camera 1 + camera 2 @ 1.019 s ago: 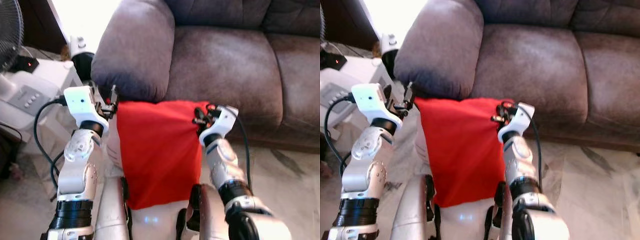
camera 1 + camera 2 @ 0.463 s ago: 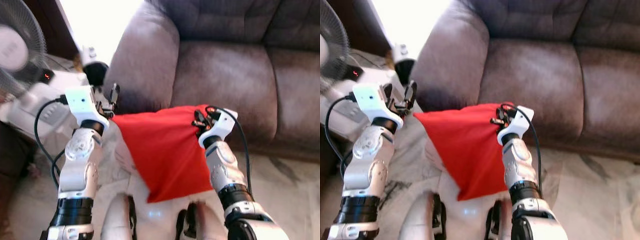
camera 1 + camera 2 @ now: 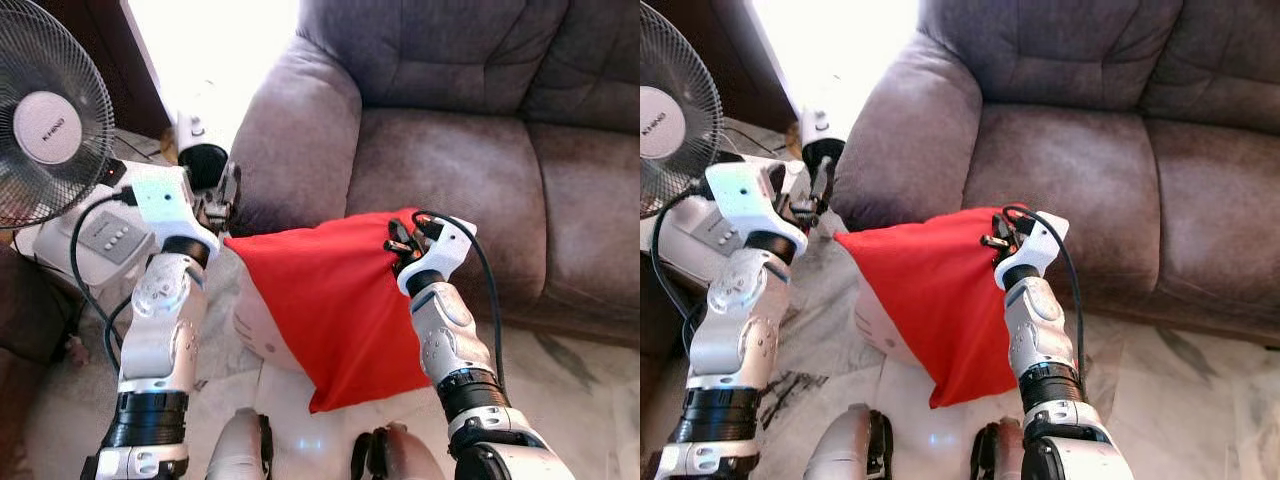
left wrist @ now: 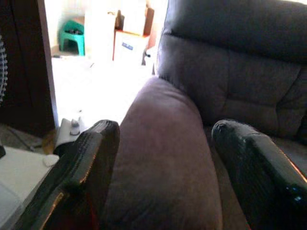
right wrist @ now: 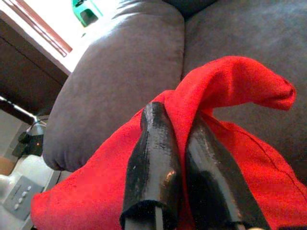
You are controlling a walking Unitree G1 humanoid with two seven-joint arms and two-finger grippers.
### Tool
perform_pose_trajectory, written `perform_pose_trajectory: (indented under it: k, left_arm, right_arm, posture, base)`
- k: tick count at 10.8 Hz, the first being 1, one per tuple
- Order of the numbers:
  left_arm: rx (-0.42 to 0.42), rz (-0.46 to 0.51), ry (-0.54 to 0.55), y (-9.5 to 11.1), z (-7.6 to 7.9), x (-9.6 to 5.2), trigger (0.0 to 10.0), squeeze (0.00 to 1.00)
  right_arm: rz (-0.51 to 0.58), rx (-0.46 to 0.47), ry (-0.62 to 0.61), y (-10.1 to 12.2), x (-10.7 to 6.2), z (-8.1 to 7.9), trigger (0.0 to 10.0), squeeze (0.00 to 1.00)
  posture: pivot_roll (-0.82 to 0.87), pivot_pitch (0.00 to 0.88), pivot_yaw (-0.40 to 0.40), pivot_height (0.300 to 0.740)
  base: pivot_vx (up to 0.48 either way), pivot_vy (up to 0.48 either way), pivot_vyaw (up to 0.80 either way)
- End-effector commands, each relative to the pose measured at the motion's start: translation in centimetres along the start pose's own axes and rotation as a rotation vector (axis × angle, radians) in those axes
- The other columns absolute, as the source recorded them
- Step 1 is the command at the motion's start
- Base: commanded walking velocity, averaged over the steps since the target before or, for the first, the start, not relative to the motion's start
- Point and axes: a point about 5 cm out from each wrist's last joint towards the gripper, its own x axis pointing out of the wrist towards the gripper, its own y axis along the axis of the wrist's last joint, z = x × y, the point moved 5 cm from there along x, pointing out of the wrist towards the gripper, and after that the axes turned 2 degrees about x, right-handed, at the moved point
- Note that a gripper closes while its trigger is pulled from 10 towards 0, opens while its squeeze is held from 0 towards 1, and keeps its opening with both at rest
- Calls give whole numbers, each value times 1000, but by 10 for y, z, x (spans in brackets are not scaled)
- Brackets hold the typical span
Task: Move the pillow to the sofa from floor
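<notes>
Head views: red pillow (image 3: 335,305) hangs in the air in front of the sofa (image 3: 460,150), just below the edge of the seat cushion, with pale marbled floor (image 3: 590,400) beneath it. It droops from its upper right corner down to a low point near the robot's legs. One upper corner points toward the left gripper but is apart from it. Right gripper (image 3: 403,243) is at the pillow's upper right corner, fingers pinched on the cloth. Left gripper (image 3: 228,190) is raised beside the sofa armrest (image 3: 295,140), holding nothing. A standing fan (image 3: 45,115) is at far left, with a white box-like unit with buttons (image 3: 110,235) below it and a black cable (image 3: 85,290) looping down beside the left arm.

Left wrist view: the two black fingers (image 4: 79,167) stand wide apart. The grey-brown armrest (image 4: 163,163) shows between them, not touched. A bright doorway with a green stool (image 4: 72,36) lies beyond.

Right wrist view: the fingers (image 5: 153,163) are closed together on a fold of the red pillow (image 5: 230,129). The cloth bunches up past the fingertips. The armrest (image 5: 120,72) and seat cushion lie behind it.
</notes>
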Motion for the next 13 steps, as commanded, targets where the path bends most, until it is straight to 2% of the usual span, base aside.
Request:
perform_pose_trajectory:
  k: [1, 3, 7, 8, 10, 11, 13]
  left_arm:
    - [-2, -3, -7, -2, 1, 0, 10000, 0]
    - [-5, -2, -10, -3, 2, 1, 10000, 0]
    - [-8, -8, -19, -6, 4, 3, 10000, 0]
    - [-51, -22, 10, -11, -2, 2, 10000, 0]
    - [-173, -92, 167, -32, -30, -2, 10000, 0]
    - [-277, -138, 257, -46, -46, -5, 10000, 961]
    - [-607, -209, 321, -74, -53, -3, 10000, 1000]
  right_arm:
    - [159, -33, 75, 45, 6, -19, 10000, 0]
    - [166, -38, 70, 49, 7, -18, 10000, 0]
    - [156, -36, 49, 46, 6, -14, 10000, 0]
    - [155, -34, 49, 46, 6, -13, 10000, 0]
    - [157, -32, 50, 49, 6, -13, 10000, 0]
    - [159, -33, 54, 52, 7, -13, 10000, 0]
    - [159, -24, 69, 56, 9, -15, 10000, 0]
  posture:
    - [143, 109, -39, 721]
    - [141, 98, -37, 740]
    - [142, 97, -35, 740]
    - [142, 99, -36, 740]
    - [138, 109, -38, 740]
    - [137, 115, -41, 740]
    - [130, 126, -45, 740]
  base:
    - [0, 0, 0]
    - [0, 0, 0]
    - [0, 0, 0]
    - [0, 0, 0]
    - [0, 0, 0]
    - [0, 0, 0]
    - [0, 0, 0]
